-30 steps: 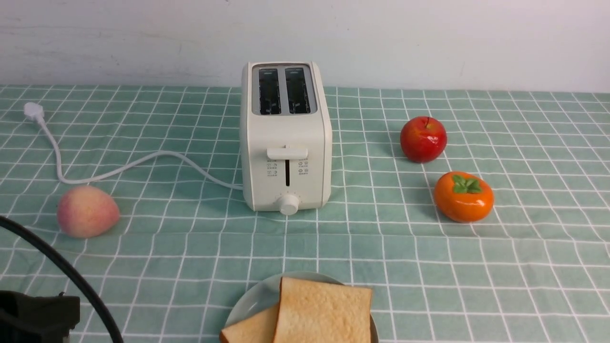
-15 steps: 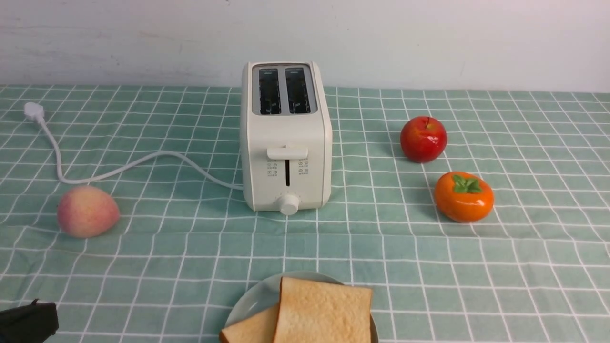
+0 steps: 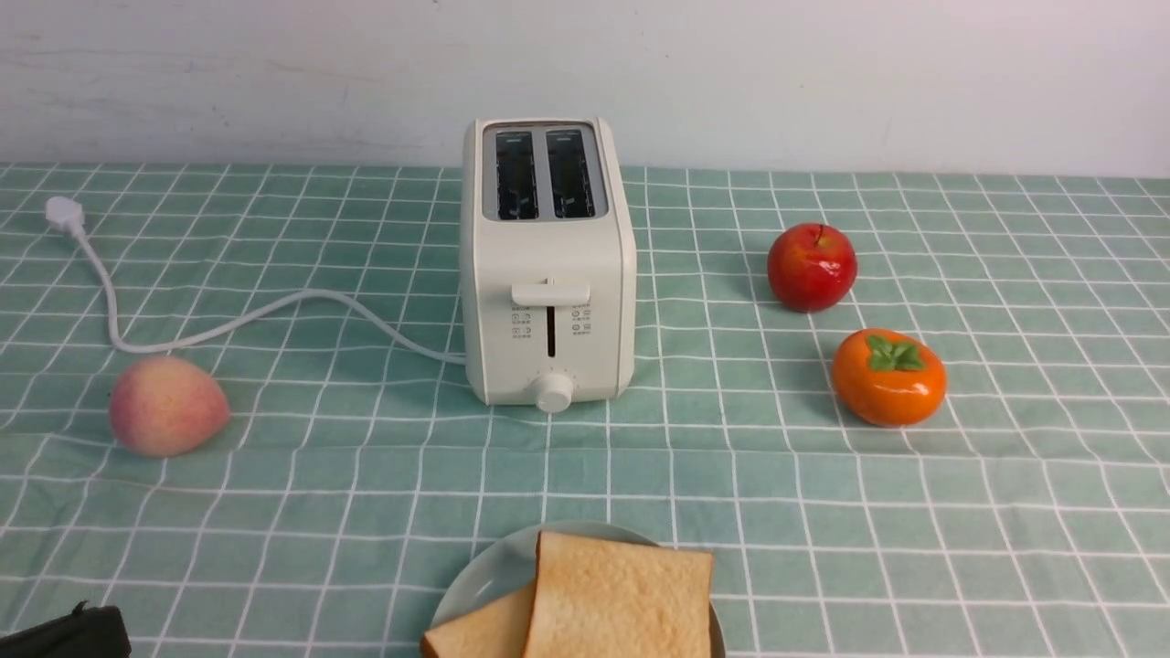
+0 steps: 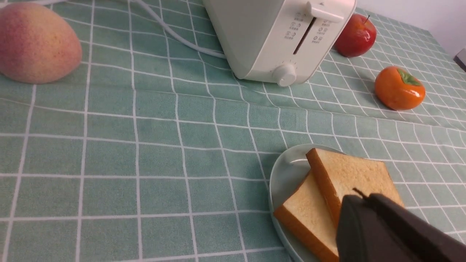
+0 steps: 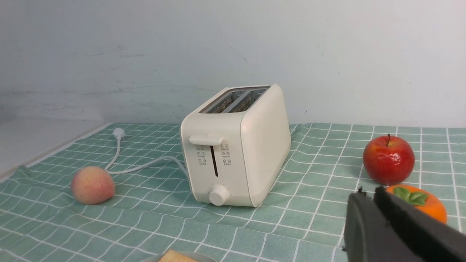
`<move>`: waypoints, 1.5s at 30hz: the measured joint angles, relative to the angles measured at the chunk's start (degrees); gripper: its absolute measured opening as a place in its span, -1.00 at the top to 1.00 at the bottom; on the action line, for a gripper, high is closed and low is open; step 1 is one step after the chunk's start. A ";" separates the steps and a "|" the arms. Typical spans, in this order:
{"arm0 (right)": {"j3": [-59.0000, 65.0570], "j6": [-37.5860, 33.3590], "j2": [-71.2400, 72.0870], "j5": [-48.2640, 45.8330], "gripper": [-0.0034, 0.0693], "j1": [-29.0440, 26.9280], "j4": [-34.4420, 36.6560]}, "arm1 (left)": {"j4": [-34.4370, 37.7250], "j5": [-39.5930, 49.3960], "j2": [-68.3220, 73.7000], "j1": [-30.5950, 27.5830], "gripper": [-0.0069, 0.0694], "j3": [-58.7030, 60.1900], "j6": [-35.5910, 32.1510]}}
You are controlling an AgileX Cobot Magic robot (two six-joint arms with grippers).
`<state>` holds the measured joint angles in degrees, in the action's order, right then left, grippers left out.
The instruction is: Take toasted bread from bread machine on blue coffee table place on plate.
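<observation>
Dial reference: I read clock directions in the front view, centred on the bread machine, with 12 pointing away from the rig.
Blue coffee table (image 3: 823,512): the checked teal cloth covers the whole work surface up to the white wall.
Bread machine (image 3: 548,265): it stands upright at mid-table with its lever and knob facing me. The lever sits at the top of its track. Both slots show only dark interior and wire guides.
Cord: it leaves the machine's side at 9 o'clock and loops out to the plug (image 3: 64,213) at 10 o'clock.
Toasted bread (image 3: 622,594): I see two slices lying on the plate at 6 o'clock. One slice overlaps the other, which shows at its 8 o'clock corner.
Plate (image 3: 484,576): it sits at the near table edge, well apart from the bread machine and partly cut off by the frame.
Left gripper (image 4: 364,198): in its wrist view I read the fingers as pressed together with nothing between them. It hangs well to the left of the plate, clear of the bread. In the front view only a dark corner shows at 7 o'clock.
Right gripper (image 5: 371,194): its fingers meet along a thin seam and carry nothing. It is out of the front view.
Apple (image 3: 812,267): red, at 2 o'clock.
Persimmon (image 3: 888,377): orange, at 3 o'clock, near the apple.
Peach (image 3: 167,405): at 8 o'clock, just beside the cord loop.
</observation>
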<state>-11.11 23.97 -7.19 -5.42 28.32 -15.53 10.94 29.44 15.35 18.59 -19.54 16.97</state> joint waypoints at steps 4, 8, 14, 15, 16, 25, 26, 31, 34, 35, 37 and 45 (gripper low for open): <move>0.06 0.00 0.13 0.00 0.79 0.00 0.00 | -2.40 -0.42 0.00 0.00 0.86 0.00 -1.14; 0.23 0.00 0.13 0.00 0.78 0.00 0.00 | -4.65 -1.57 -0.34 -0.08 0.86 0.76 -1.97; 0.30 0.00 0.13 0.00 0.77 0.00 0.00 | -6.47 -6.30 -6.62 -6.63 0.85 7.00 -2.67; 0.30 0.00 0.13 0.00 0.77 0.00 0.00 | -6.47 -8.15 -9.43 -9.75 0.85 10.05 -2.67; 0.30 0.00 0.13 0.00 0.77 0.00 0.00 | -6.47 -8.39 -10.48 -10.46 0.85 10.85 -2.67; 0.35 0.00 0.18 -0.05 0.76 0.00 0.00 | -7.34 -7.85 -15.93 -15.59 0.85 21.25 -2.71; 0.35 0.00 0.18 -0.05 0.76 0.00 0.00 | -7.34 -7.85 -15.93 -15.59 0.85 21.25 -2.71; 0.35 0.00 0.18 -0.05 0.74 0.00 0.00 | -7.34 -7.63 -15.93 -15.59 0.85 21.25 -2.71; 0.35 0.00 0.18 -0.05 0.73 0.00 0.00 | -7.46 -7.63 -15.93 -15.59 0.85 21.25 -2.71; 0.35 0.00 0.18 -0.05 0.72 0.00 0.00 | -7.45 -7.63 -15.93 -15.59 0.85 21.25 -2.71; 0.35 0.00 0.18 -0.05 0.72 0.00 0.00 | -7.47 -7.58 -15.93 -15.59 0.84 21.25 -2.71; 0.35 0.00 0.18 -0.05 0.68 0.00 0.00 | -7.58 -7.52 -15.93 -15.59 0.83 21.25 -2.71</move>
<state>-10.76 23.97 -7.01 -5.47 28.32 -15.53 3.35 21.92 -0.59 3.00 1.70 14.26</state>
